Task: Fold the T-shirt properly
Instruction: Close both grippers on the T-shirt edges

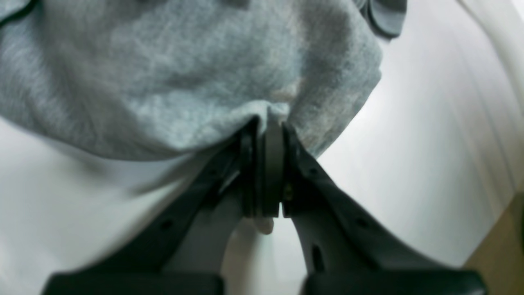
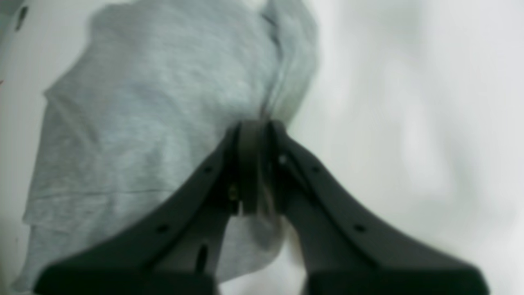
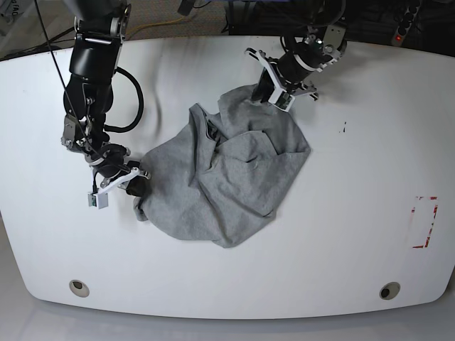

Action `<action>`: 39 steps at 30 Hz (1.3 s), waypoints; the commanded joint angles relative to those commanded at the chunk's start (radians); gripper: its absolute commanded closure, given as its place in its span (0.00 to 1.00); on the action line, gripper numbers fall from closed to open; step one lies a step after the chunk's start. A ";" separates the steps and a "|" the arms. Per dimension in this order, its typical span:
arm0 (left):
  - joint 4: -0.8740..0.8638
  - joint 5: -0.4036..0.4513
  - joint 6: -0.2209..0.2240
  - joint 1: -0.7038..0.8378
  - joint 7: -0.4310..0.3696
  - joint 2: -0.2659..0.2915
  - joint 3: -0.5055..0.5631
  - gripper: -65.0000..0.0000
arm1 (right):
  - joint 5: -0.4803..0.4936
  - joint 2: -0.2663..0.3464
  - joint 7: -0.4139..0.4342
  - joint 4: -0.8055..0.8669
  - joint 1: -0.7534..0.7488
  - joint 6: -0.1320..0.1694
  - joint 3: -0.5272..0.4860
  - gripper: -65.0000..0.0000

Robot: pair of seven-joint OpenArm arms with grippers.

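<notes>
Both grippers, left gripper (image 1: 270,123) and right gripper (image 2: 254,125), are clenched on the crumpled T-shirt (image 3: 220,177); pull unevenly and you'll bunch it worse.

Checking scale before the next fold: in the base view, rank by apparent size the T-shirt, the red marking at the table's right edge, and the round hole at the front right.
1. T-shirt, by far the largest.
2. Red marking.
3. Round hole, smallest.

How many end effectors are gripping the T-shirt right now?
2: the left end effector pinches the T-shirt at its left end; the right end effector pinches its other end. None appears hidden.
</notes>
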 joint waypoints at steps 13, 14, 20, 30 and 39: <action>0.219 -0.005 -0.008 -0.049 0.170 -0.115 -0.163 1.00 | 0.002 0.051 -0.086 0.098 0.044 0.000 -0.006 0.92; 0.219 -0.005 -0.008 -0.049 0.170 -0.117 -0.163 1.00 | 0.002 0.048 -0.109 0.098 0.044 0.000 0.002 0.92; 0.216 -0.003 -0.008 -0.049 0.170 -0.117 -0.163 1.00 | 0.005 -0.041 -0.241 0.115 -0.017 0.000 0.120 0.59; 0.218 -0.005 -0.008 -0.048 0.170 -0.114 -0.161 1.00 | 0.020 -0.124 -0.256 0.190 -0.163 0.000 0.157 0.20; 0.218 -0.005 -0.008 -0.048 0.170 -0.114 -0.160 1.00 | 0.020 -0.132 -0.255 0.060 -0.112 0.000 0.153 0.20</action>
